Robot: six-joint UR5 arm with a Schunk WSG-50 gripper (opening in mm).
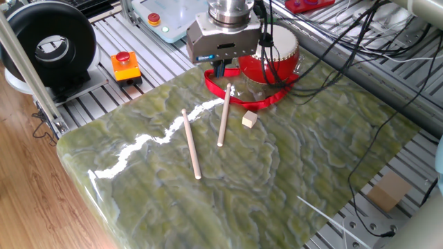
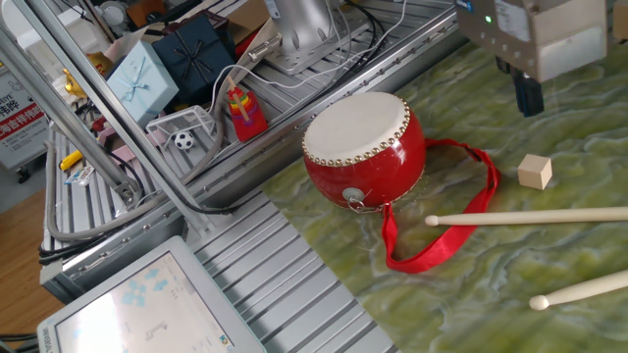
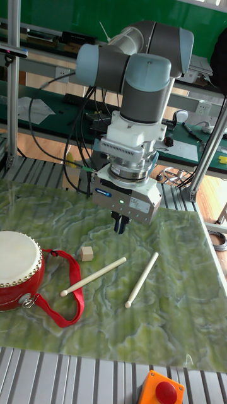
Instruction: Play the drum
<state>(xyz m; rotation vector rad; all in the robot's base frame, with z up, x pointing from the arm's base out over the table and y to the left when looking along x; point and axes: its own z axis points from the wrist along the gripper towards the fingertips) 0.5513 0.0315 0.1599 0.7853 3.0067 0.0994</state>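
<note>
The drum point(image 1: 274, 58) has a glossy red body and a cream skin. It stands at the back of the green marble table, with its red ribbon point(image 1: 250, 102) trailing in front. The drum point(image 2: 364, 144) shows clearly in the other fixed view, and at the left edge as the drum point(image 3: 17, 269) in the tall view. Two wooden drumsticks point(image 1: 223, 116) point(image 1: 191, 144) lie flat on the table. My gripper point(image 1: 219, 70) hangs above the lower half of the stick nearer the drum, left of the drum, touching nothing. Its dark fingers point(image 3: 120, 224) point down with a narrow gap, holding nothing.
A small wooden cube point(image 1: 249, 120) lies beside the sticks. An orange box with a red button point(image 1: 125, 66) sits on the aluminium frame to the left, near a black reel point(image 1: 50, 45). Cables run behind the drum. The table's rounded edge point(image 1: 76, 162) drops off at front left.
</note>
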